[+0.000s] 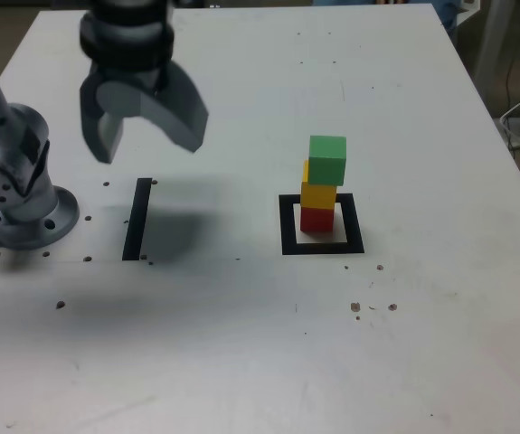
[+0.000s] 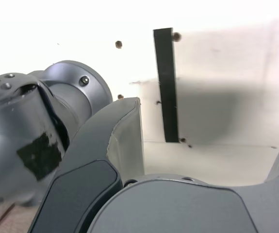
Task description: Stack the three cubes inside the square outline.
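White tabletop (image 1: 269, 362) fills our exterior view, dotted with small dark screw holes, and we sweep across it from that view's left. First we meet the grey metal base of the arm (image 1: 20, 203) bolted near the edge, and just above and beside it hangs the dark grey two-fingered gripper (image 1: 146, 136), its jaws spread wide and nothing between them, well above the surface and casting a soft shadow. Right below that, we pass the straight black tape strip (image 1: 137, 219), which the wrist view also shows us lying on the white top beneath the parted fingers. Moving on towards the exterior view's right, well apart from the gripper, we reach the thick black tape square outline with its white centre (image 1: 323, 246). Inside it sits the small matte red cube (image 1: 316, 218), the matte yellow cube (image 1: 318, 193) rests on that, and the matte green cube (image 1: 327, 159) crowns the pile, set a touch off towards the right and looking slightly overhung. By our reckoning the stacking is done: three up, all within the frame, no cube left loose on the table. What remains, we judge, is only for the tower to hold and the arm to keep clear of it.
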